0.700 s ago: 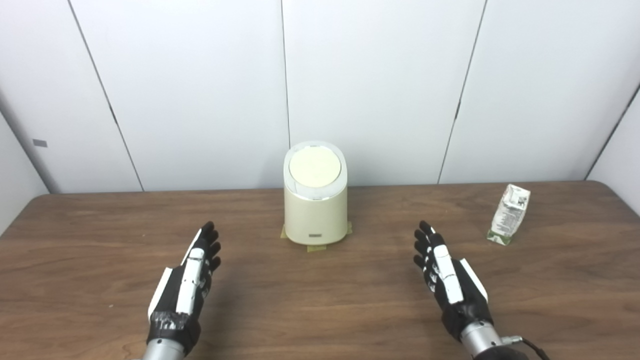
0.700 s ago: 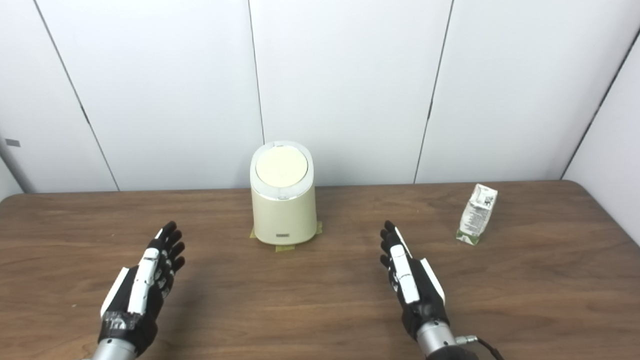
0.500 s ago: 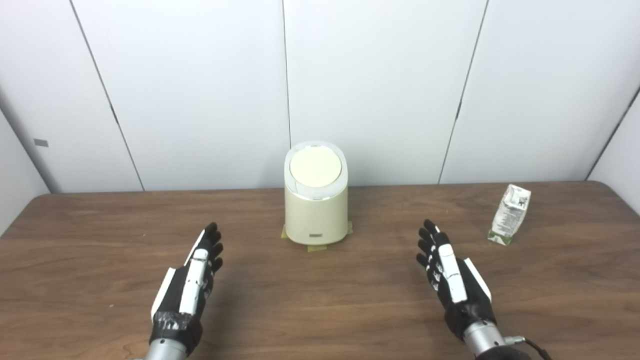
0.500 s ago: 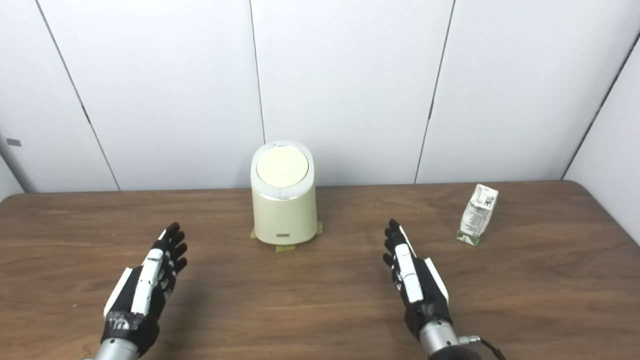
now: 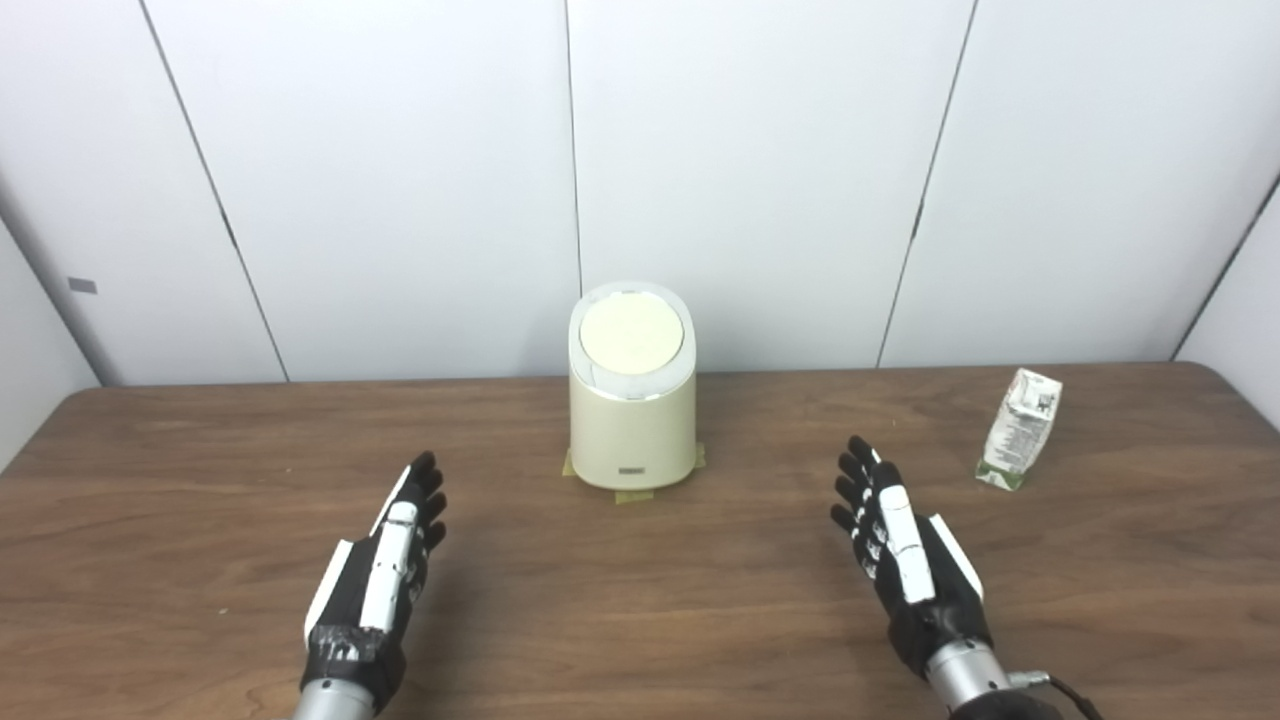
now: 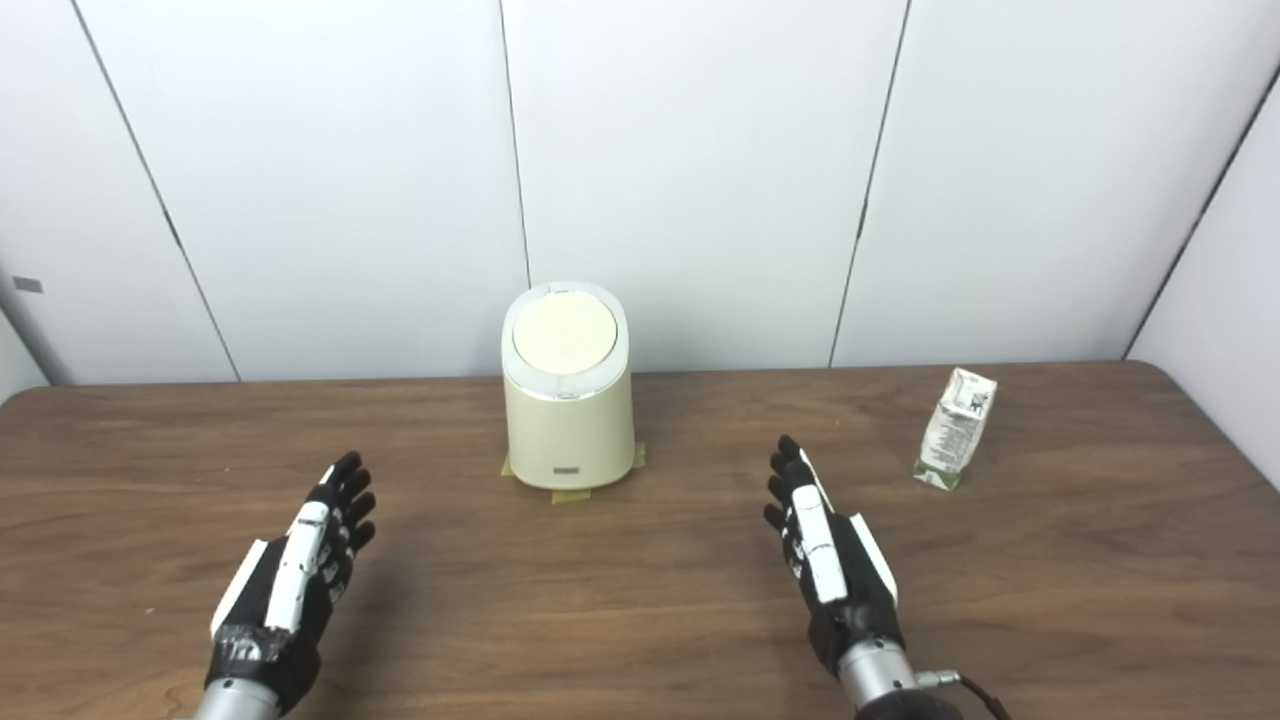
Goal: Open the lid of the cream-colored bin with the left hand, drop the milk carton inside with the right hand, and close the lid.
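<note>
at lower left of the frame, the black-and-white left hand hovers over the brown wooden table, fingers straight and spread, holding nothing. at centre, the cream-colored cylindrical plastic bin stands with its round lid down. at lower right, the right hand is likewise spread and empty. at far right stands the white-and-green milk carton, untouched. nothing seems begun; the left hand must next reach the lid.
</note>
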Motion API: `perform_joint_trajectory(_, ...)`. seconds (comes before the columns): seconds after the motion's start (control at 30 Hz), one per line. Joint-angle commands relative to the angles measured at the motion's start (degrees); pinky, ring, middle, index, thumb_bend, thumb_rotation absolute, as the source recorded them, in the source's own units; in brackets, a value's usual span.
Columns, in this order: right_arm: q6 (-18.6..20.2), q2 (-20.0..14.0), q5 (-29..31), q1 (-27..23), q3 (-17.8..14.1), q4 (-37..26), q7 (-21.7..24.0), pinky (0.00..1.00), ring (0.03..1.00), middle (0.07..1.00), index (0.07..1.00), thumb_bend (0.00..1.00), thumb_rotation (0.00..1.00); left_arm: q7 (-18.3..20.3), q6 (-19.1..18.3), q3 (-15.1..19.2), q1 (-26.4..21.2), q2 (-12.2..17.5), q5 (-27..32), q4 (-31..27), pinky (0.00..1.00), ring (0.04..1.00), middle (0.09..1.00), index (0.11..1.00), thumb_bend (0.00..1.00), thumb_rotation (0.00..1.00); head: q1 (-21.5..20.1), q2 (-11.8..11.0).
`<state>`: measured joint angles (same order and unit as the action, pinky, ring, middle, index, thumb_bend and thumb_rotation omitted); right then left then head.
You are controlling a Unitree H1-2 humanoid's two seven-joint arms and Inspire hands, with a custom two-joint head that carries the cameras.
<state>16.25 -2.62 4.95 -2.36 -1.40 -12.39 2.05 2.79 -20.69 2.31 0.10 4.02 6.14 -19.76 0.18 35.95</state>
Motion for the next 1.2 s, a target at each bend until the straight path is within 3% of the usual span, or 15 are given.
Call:
perform_joint_trajectory(0.0,-1.61,-0.1,0.26,-1.88,-0.35,-1.81,0.09,0.98,0.993,0.992,0.992,0.59,1.0,0.19,1.44,0.03,-1.97,0.31,-0.07,-0.42,1.0,1.0,1.0,1.0,0.33,1.0,0.22,-0.02)
perform_joint_trajectory(0.2,-1.52,-0.28,0.27,-2.0,-0.47,-1.66,0.07,0.97,0.985,0.985,0.985,0.59,1.0,0.12,1.03,-0.09,-2.02,0.46,-0.43,-0.57,1.0,1.0,1.0,1.0,0.35,1.0,0.38,0.29)
perform_joint_trajectory(0.3,-1.54,-0.25,0.34,-1.96,-0.59,-1.58,0.02,0.97,0.983,0.983,0.985,0.61,1.0,0.47,0.37,-0.44,-1.88,0.8,-0.61,-1.08,1.0,1.0,1.0,1.0,0.39,0.92,0.5,0.09)
perform_joint_trajectory(0.57,-1.74,-0.22,0.05,-1.6,-0.41,-1.8,0.08,0.96,0.978,0.98,0.986,0.61,1.0,0.75,-0.16,-0.87,-1.46,1.61,-1.07,-1.6,1.0,1.0,1.0,1.0,0.45,0.81,0.91,-0.56)
perform_joint_trajectory(0.77,-1.97,-0.31,0.13,-1.23,-0.45,-1.84,0.18,0.96,0.975,0.978,0.984,0.6,1.0,0.36,-0.91,-1.74,-1.07,2.13,-3.13,-2.52,1.0,1.0,1.0,1.0,0.48,0.68,2.18,-2.01)
perform_joint_trajectory(0.97,-2.85,-0.37,-0.69,-0.44,-0.31,-1.24,-0.1,0.93,0.97,0.973,0.981,0.58,1.0,-0.17,-0.01,-2.25,-0.65,1.98,-5.14,-2.33,1.0,1.0,1.0,1.0,0.52,0.64,2.19,-4.57)
perform_joint_trajectory(1.1,-3.23,-0.36,-1.06,0.12,-0.34,-0.7,-0.03,0.91,0.962,0.969,0.981,0.58,1.0,-0.53,0.11,-1.76,-2.13,1.92,-5.44,-1.95,1.0,1.0,1.0,1.0,0.49,0.59,2.4,-6.03)
perform_joint_trajectory(1.17,-3.53,-0.33,-1.19,0.29,-0.35,-0.31,-0.04,0.9,0.957,0.969,0.982,0.59,1.0,-1.11,-0.49,-1.63,-3.23,2.18,-6.56,-2.09,0.95,0.988,0.988,1.0,0.57,0.54,2.44,-6.48)
